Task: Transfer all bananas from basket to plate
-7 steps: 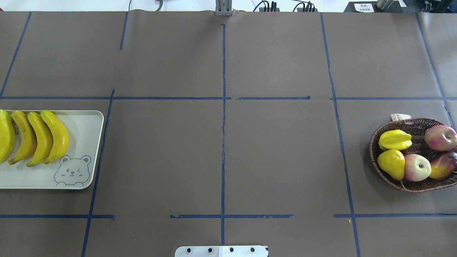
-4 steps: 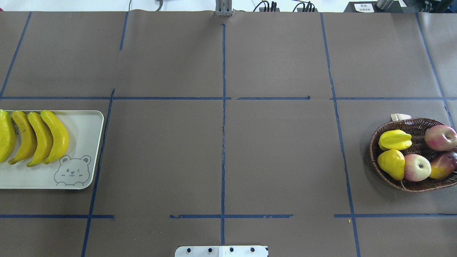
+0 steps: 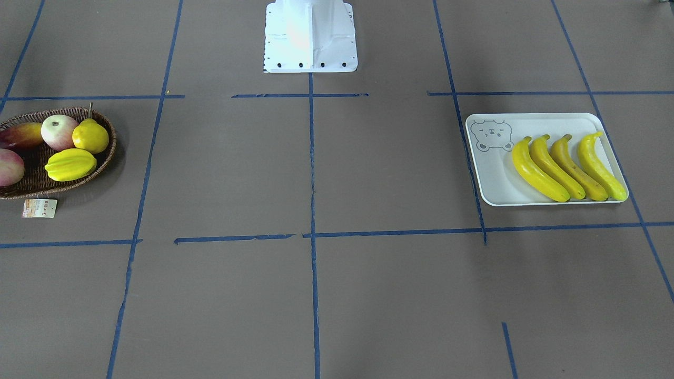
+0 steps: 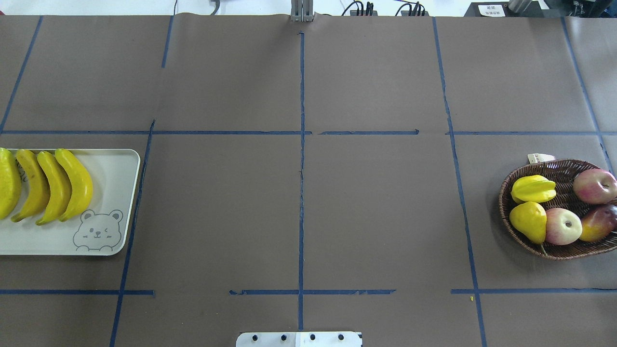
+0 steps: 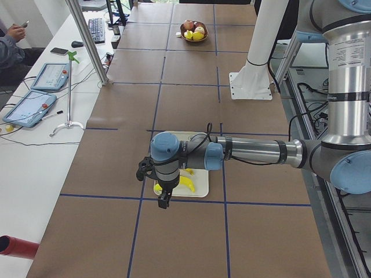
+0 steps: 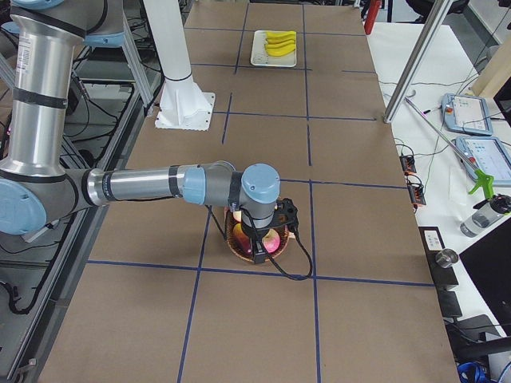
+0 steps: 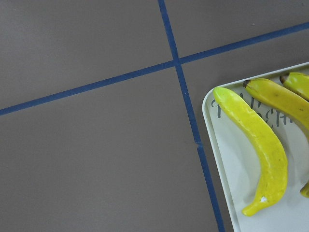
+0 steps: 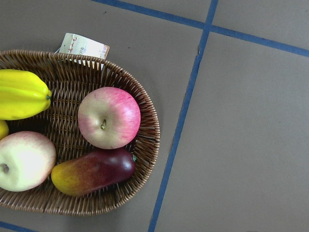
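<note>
The left arm is holding the left gripper by the plate; the right arm is holding the right gripper by the basket. Open or closed, I cannot tell. All 4 bananas are lying side by side on the plate; 2 apples and a starfruit are sitting in the basket.

Bananas glossy, basket wicker, tbl matt.
</note>
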### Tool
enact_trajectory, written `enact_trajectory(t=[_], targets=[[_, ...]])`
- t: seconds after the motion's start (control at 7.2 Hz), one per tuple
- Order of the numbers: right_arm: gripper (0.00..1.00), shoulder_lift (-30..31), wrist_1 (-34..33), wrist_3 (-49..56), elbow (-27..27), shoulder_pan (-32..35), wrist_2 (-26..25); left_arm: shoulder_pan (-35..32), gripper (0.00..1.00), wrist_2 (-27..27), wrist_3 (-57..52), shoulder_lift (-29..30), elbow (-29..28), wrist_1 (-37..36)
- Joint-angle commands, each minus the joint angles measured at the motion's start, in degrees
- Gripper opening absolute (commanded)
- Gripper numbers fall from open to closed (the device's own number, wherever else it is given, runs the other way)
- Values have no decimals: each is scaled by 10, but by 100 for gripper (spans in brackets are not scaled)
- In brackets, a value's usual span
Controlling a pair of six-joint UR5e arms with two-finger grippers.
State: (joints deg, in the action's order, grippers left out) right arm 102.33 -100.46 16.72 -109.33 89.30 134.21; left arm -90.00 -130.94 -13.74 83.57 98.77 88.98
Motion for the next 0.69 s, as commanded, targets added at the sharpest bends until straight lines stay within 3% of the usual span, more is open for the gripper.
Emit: enact_trajectory(t=[0.0, 0.56], targets=[[99, 1, 0, 1, -1, 0, 0, 0, 100, 0, 0, -1, -1, 0], [99, 8, 9, 5, -1, 1, 0, 0, 100, 1, 0, -2, -1, 0]])
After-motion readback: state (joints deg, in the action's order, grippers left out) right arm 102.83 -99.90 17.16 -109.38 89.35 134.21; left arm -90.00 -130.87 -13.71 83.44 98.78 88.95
